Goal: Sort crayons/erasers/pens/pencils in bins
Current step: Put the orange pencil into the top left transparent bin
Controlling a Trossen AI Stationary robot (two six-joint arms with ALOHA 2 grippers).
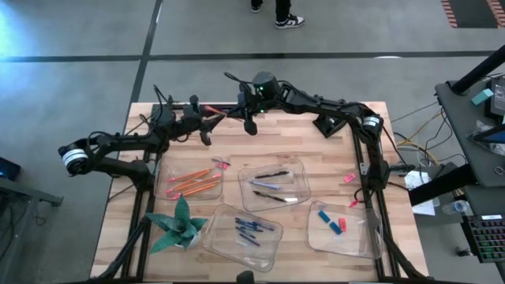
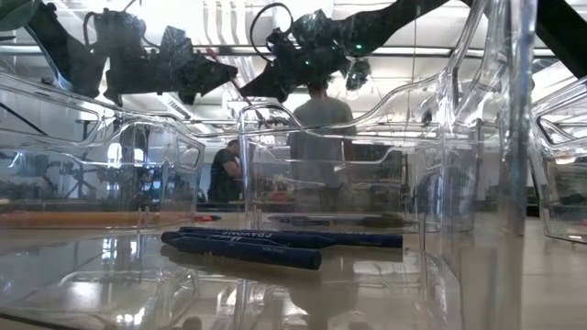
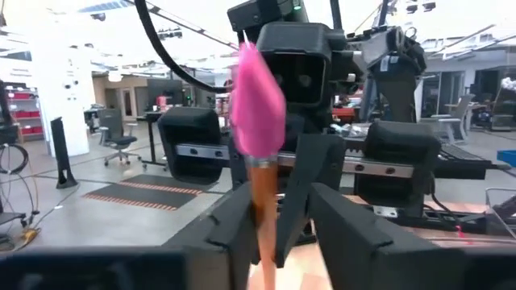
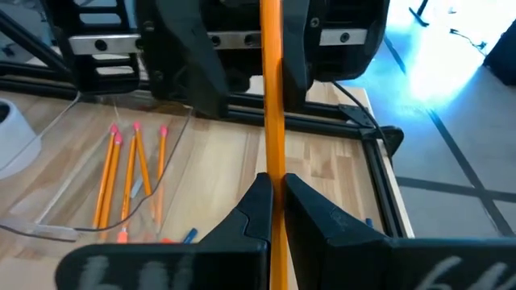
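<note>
Now pencil (image 4: pixel 269 97) passing arm to arm above table: right gripper (image 4: pixel 276 197) pinches it, left gripper (image 3: pixel 274 221) closing round eraser end; next right lets go, left carries to pencil bin (image 1: pixel 167 192)

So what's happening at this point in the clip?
Both arms meet in the air over the far side of the table, passing an orange pencil between them. The right gripper is shut on its shaft; the left gripper has its fingers around the end with the pink eraser tip. On the table, four clear bins already hold sorted items: pencils, pens, blue crayons, erasers. A few pink pieces still lie loose on the wood.
</note>
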